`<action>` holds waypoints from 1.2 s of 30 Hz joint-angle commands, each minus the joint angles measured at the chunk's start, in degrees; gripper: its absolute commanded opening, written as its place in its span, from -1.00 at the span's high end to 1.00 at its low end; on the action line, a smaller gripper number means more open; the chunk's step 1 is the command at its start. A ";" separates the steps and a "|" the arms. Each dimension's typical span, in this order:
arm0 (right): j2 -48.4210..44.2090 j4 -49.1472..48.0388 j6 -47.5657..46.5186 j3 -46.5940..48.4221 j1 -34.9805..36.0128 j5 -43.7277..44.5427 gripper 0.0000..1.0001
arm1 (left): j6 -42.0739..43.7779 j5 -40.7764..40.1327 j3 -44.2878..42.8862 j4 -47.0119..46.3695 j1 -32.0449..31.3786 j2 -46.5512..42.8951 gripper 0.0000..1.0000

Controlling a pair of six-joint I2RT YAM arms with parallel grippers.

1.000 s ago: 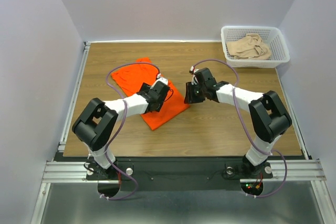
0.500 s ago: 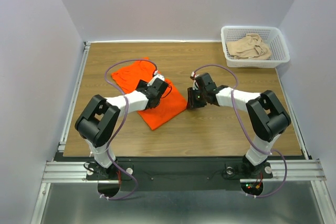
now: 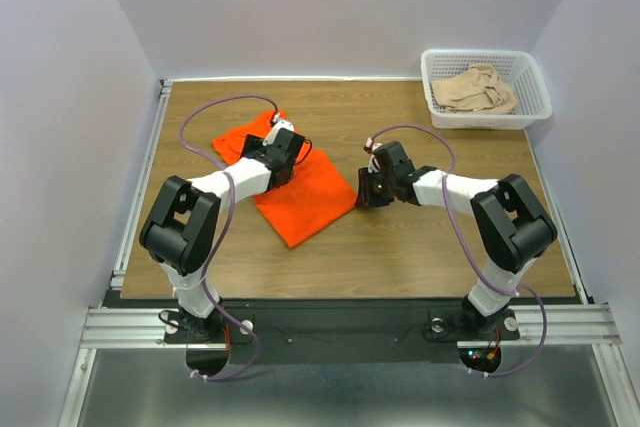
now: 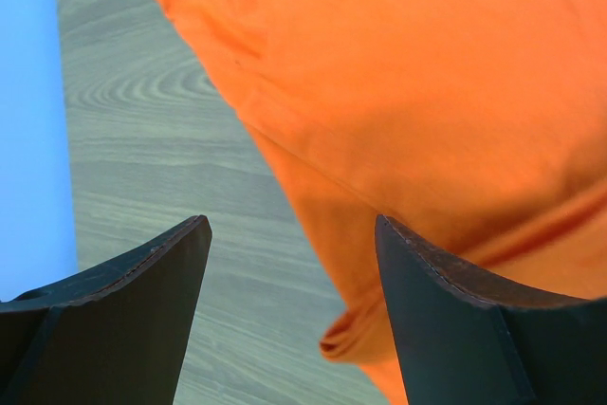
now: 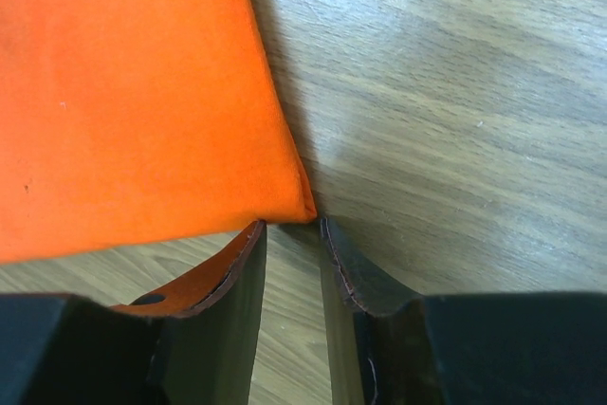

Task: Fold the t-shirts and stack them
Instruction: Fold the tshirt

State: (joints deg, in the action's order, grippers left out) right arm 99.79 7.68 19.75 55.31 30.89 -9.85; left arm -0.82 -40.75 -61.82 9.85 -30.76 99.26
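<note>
Counter [image 3: 430, 247]: wood-grain surface carrying both arms, one shirt and a basket.
Orange t-shirt [image 3: 305, 197]: lies flat on the counter, left of centre, set at a diagonal. Its far end shows bunched folds; its near part is smooth, with straight edges meeting at a corner.
Beige t-shirt [image 3: 478, 89]: crumpled inside the white lattice basket [image 3: 487, 119] at the far right corner of the counter, well apart from the orange t-shirt.
Left arm [image 3: 235, 179]: reaches from its base over the far left part of the orange t-shirt.
Left jaws: spread wide. In the left wrist view, the two dark fingers [image 4: 142, 282] frame the shirt's edge and bare wood. A rolled hem lies near the right-hand finger. Nothing is held between them.
Right arm [image 3: 455, 187]: extends toward the centre, with its wrist low at the right-hand corner of the orange t-shirt.
Right jaws: drawn close together with a narrow gap. In the right wrist view, the fingers [image 5: 375, 282] sit just beside the tip of the shirt corner. Only wood shows through the gap; no cloth is visible inside it.
Stack status: the two t-shirts are in separate places; neither lies on the other.
</note>
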 commanded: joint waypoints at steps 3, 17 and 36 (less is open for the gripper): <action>-5.21 1.81 0.47 -0.99 0.57 0.71 0.30 | -6.72 -1.26 -3.74 4.99 0.44 -4.95 -0.63; -3.64 2.51 0.47 9.29 0.57 -6.93 0.34 | -23.61 27.73 9.26 2.11 1.49 -18.15 0.27; 9.11 1.90 0.29 9.74 0.48 -7.38 0.36 | -23.53 29.85 6.10 -3.69 12.30 -1.45 0.40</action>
State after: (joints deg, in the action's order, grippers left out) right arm 108.51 10.83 20.01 66.65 30.87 -18.48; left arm -25.76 -10.90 -52.77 6.63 -19.51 95.31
